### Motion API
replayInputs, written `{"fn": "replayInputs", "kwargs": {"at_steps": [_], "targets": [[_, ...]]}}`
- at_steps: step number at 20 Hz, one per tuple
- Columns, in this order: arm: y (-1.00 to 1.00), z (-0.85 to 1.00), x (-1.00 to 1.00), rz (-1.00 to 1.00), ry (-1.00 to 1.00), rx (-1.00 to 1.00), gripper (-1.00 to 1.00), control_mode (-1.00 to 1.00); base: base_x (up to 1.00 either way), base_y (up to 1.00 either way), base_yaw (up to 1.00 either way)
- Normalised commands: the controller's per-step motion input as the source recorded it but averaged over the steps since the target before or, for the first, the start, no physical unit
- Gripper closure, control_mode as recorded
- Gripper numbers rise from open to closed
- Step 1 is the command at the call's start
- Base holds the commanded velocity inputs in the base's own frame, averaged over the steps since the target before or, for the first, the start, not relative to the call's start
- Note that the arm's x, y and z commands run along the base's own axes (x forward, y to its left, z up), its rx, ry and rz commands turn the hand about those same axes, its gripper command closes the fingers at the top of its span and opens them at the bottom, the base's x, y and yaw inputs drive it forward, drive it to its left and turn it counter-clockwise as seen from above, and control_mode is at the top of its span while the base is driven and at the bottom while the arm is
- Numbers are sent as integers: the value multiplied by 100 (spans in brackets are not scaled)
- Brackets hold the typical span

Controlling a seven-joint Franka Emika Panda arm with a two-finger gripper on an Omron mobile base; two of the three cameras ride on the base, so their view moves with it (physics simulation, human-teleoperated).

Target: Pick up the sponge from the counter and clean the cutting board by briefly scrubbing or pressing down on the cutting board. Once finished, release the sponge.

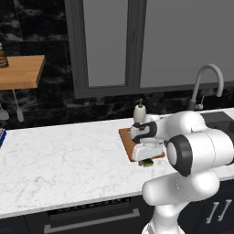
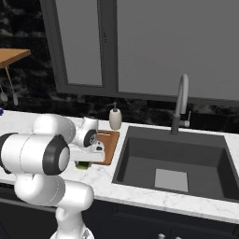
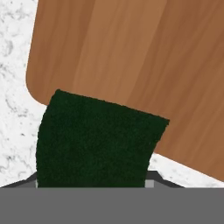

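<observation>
The sponge (image 3: 98, 140) shows its dark green scrub face close under the hand, overlapping the near edge of the reddish-brown cutting board (image 3: 131, 52). In the left base view the sponge (image 1: 147, 162) peeks out green and yellow below the hand, at the board's (image 1: 126, 139) front edge on the white marble counter (image 1: 59, 160). My gripper (image 1: 147, 159) points down and is shut on the sponge, whose body hides the fingertips. From the right, the sponge (image 2: 83, 164) sits under the gripper (image 2: 84, 160) beside the board (image 2: 110, 144).
A soap dispenser (image 1: 139, 112) stands just behind the board. The dark sink (image 2: 172, 158) and its faucet (image 2: 181, 102) lie to the right. A wooden wall shelf (image 1: 20, 71) with a bottle (image 1: 3, 57) hangs at the far left, with bare counter below it.
</observation>
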Motion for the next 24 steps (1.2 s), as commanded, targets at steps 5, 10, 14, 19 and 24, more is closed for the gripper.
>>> {"fn": "replayInputs", "kwargs": {"at_steps": [5, 10, 14, 19, 24], "targets": [[-23, -18, 0, 3, 0, 0, 100, -100, 0, 0, 0], [-38, -2, 0, 4, 0, 0, 100, -100, 0, 0, 0], [-37, 0, 0, 3, 0, 0, 100, -100, 0, 0, 0], [0, 0, 33, 0, 0, 0, 100, -100, 0, 0, 0], [13, -2, 52, 0, 0, 0, 100, -100, 0, 0, 0]]}}
